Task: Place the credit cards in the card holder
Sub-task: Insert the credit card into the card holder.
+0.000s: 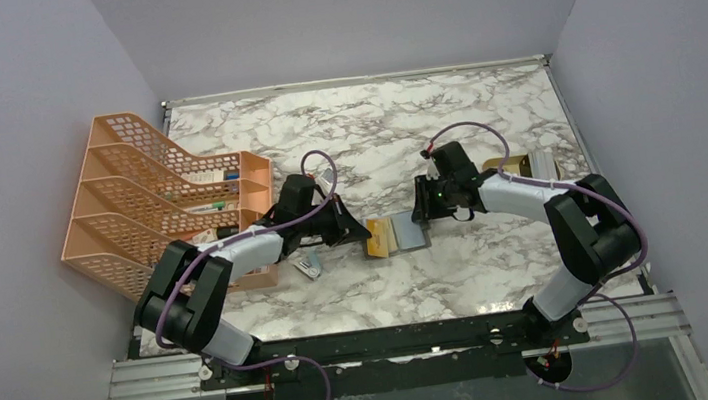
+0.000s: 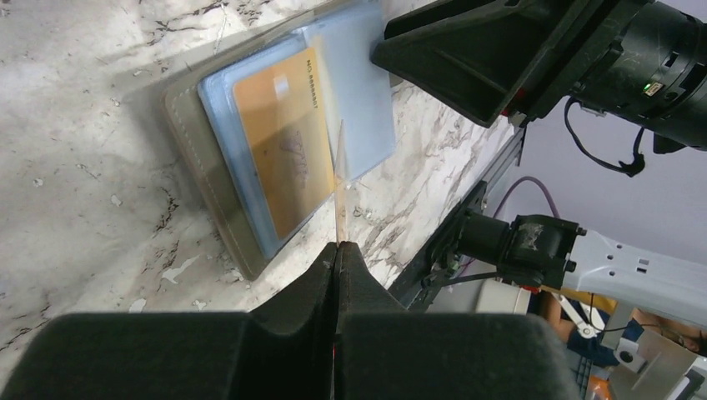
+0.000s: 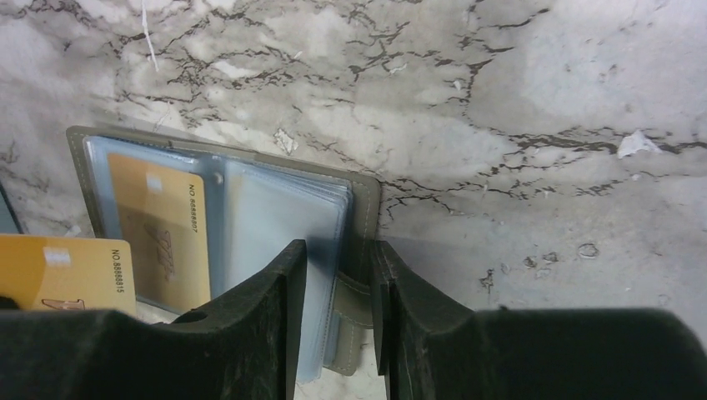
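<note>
1. The left arm is reaching in low from the left side of the marble table [image 3: 500,100], forearm stretched toward the centre. It is the arm nearer the loose card.
2. The left gripper [image 2: 338,248] is closing fully on one credit card [image 3: 62,271], pinching it by its near end. In the left wrist view the card is showing as a thin upright edge, running straight out from the jaws toward the card holder.
3. The card holder [image 2: 193,167] is lying open and flat between the two grippers, just beyond the held card's free end, light blue pockets facing up. Its opened length is running left to right across the top view. A second tan-gold card [image 2: 283,158] is already sitting in a pocket of its left half.
4. The deciding relation: the held card is standing on edge while the pockets are lying flat. The coming move is likely calling for tilting the card down and sliding it along its own line into a free sleeve.
5. The right gripper [image 3: 338,250] is coming down from above with its jaws standing partly apart. They are straddling the holder's right edge, where the snap tab [image 3: 350,312] is lying. No pinch can be made out; it seems to be steadying the holder.
6. The right arm is folding in from the right, elbow raised and wrist pointing down.
</note>
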### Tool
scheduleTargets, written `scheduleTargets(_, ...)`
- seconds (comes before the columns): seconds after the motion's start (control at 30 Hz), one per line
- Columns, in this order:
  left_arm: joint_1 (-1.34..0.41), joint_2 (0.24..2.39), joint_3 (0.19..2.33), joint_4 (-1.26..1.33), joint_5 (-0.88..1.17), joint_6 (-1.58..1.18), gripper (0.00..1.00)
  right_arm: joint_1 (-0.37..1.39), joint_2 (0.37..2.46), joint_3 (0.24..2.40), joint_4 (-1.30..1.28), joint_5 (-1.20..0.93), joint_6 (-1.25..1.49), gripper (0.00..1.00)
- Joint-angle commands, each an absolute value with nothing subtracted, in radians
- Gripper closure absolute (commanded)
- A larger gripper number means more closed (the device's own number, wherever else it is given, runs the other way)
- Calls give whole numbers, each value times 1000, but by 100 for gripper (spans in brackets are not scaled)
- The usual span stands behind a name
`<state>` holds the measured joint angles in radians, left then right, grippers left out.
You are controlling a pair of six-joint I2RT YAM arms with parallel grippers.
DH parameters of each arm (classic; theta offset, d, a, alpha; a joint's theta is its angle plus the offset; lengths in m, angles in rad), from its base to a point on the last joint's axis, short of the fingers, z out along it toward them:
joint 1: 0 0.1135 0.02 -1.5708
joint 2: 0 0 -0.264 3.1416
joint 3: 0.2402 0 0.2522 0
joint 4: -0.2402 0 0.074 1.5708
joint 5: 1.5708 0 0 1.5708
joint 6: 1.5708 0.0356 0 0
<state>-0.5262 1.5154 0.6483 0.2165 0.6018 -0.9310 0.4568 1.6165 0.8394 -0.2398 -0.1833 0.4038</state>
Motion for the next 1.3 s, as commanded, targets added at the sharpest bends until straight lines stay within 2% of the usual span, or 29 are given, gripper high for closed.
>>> scheduleTargets(0.0, -534, 1538, 684, 221, 640, -894, 100, 462, 1607, 782, -171, -279, 416, 70)
scheduleTargets(0.1, -534, 1555, 688, 217, 646, -886, 100, 465, 1597, 754, -150, -303, 426, 74)
scheduleTargets(0.33, -537, 1603, 708, 225, 680, -898, 100, 469, 1597, 739, -157, -298, 456, 77)
scheduleTargets(0.67, -555, 1624, 685, 214, 629, -930, 100, 478, 1534, 627, -49, -332, 623, 75)
scheduleTargets(1.27, -557, 1602, 641, 190, 590, -943, 100, 481, 1494, 595, -59, -314, 626, 74)
